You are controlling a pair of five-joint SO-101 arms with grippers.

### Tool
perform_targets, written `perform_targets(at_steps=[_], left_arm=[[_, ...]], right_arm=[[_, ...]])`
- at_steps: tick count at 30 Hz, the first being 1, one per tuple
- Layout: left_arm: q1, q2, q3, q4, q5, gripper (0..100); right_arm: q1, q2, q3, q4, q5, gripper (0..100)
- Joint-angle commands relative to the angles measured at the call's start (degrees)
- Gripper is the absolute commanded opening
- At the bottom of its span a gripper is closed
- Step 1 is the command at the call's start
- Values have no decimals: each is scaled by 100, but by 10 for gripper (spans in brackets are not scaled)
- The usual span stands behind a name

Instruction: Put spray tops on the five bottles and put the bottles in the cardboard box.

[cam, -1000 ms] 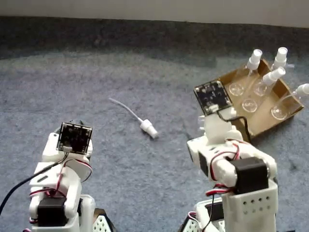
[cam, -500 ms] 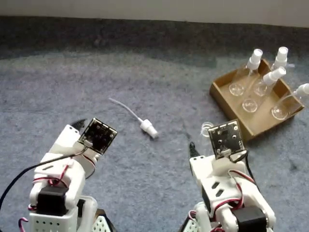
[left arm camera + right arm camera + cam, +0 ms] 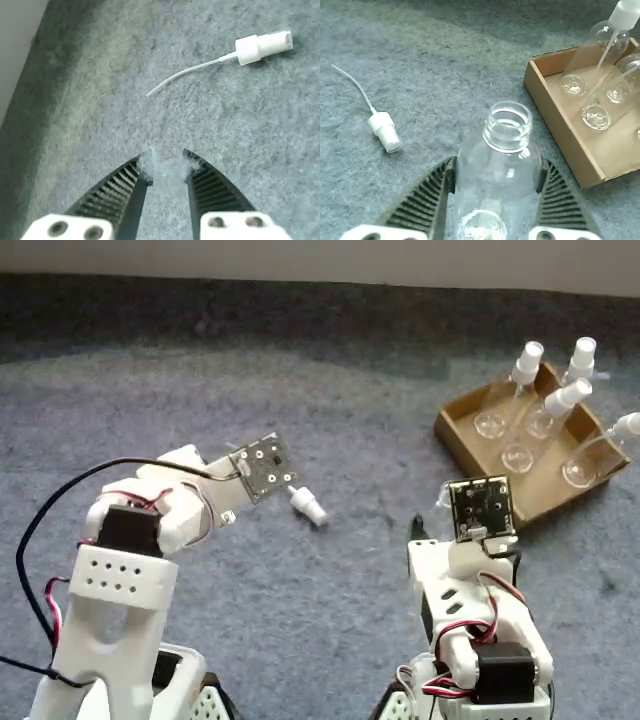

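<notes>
Your right fingers (image 3: 547,185) are clamping the uncapped bottle (image 3: 500,160) between them, the cardboard box (image 3: 560,125) sitting just beyond. Your left fingers (image 3: 131,181) are hanging spread over the carpet (image 3: 90,100), the spray top (image 3: 262,47) lying ahead.

A grey, felt-like carpet (image 3: 330,600) covers the whole work surface. A pale wall (image 3: 320,258) runs along its far edge. Just beside the wall the carpet lies in a dark band of shadow (image 3: 150,315), and farther from the wall it is lighter and evenly lit.
</notes>
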State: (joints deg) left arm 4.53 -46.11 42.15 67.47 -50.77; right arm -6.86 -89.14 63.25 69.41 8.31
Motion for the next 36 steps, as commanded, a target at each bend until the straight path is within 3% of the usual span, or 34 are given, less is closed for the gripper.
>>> perform_targets(at_steps=[1,5,10,20,23,36], left_arm=[[488,435,-497,0,-668,95],[1068,980,-673,220,-1371,134],[1525,1991,-1279,343,-1442,151],[1868,4620,-3134,448,-1477,152],[2000,5182,-3433,448,-1855,152],[2018,6000,-3556,334,-2338,147]], right_arm=[[84,-57,-66,-189,-70,149],[84,-66,13,-198,-88,149],[84,-75,699,-787,-70,149],[312,-75,1068,-971,-105,149],[312,-75,1077,-971,-105,149],[295,-75,1077,-971,-105,149]])
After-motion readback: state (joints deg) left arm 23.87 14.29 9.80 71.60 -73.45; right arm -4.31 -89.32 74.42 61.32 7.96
